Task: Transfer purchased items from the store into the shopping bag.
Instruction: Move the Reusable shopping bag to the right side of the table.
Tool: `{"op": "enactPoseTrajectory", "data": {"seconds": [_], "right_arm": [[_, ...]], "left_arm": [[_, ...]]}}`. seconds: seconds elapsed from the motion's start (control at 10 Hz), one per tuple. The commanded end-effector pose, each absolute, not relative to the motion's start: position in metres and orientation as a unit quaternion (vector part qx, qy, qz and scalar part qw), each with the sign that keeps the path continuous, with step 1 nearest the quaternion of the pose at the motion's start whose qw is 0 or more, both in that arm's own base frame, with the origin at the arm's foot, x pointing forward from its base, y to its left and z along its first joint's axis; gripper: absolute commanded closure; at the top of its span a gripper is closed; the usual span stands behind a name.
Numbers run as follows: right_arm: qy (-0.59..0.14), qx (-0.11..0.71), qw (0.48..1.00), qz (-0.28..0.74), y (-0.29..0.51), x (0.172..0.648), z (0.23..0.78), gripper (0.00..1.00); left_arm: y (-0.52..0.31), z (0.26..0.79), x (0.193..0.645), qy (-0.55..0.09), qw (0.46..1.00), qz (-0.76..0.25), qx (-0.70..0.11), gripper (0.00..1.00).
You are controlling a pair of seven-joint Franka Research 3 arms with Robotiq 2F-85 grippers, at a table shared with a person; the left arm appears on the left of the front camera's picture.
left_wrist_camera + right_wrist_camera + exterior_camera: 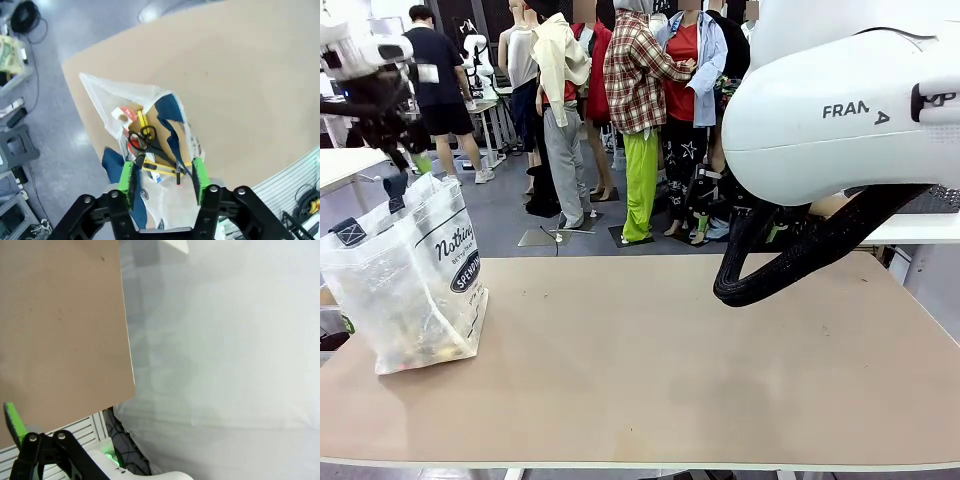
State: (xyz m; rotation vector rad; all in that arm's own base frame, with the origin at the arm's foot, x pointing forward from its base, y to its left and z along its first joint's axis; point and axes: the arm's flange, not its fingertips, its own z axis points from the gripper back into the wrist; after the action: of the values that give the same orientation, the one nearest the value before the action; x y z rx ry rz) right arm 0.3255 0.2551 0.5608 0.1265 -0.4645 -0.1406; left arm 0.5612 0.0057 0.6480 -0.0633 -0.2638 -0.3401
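Two green pads [128,181] of left hand [162,180] parted above shopping bag [145,130]

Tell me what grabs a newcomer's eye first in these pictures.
The upright translucent white plastic shopping bag with dark navy handles stands at the tan table's left edge. Directly above its mouth hangs the left gripper, green pads apart, over the scissors and yellow utility knives inside. The white right arm looms large at upper right.
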Motion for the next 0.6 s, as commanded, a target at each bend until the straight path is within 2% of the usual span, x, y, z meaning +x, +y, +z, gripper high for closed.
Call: {"op": "enactPoseTrajectory", "data": {"seconds": [0.0, 0.1, 0.2, 0.5], "right_arm": [[-0.228, 0.074, 0.968, -0.067, 0.256, 0.328, 0.560, 0.00], [-0.228, 0.074, 0.968, -0.067, 0.256, 0.328, 0.560, 0.00], [-0.228, 0.074, 0.968, -0.067, 0.256, 0.328, 0.560, 0.00], [-0.228, 0.074, 0.968, -0.067, 0.256, 0.328, 0.560, 0.00]], "left_arm": [[-0.019, 0.669, 0.542, -0.178, 0.969, -0.170, -0.032, 0.15], [-0.030, 0.678, 0.536, -0.193, 0.967, -0.168, -0.016, 0.15], [-0.046, 0.688, 0.525, -0.224, 0.958, -0.173, -0.044, 0.15], [-0.078, 0.685, 0.500, -0.232, 0.936, -0.206, -0.165, 0.15]]}}
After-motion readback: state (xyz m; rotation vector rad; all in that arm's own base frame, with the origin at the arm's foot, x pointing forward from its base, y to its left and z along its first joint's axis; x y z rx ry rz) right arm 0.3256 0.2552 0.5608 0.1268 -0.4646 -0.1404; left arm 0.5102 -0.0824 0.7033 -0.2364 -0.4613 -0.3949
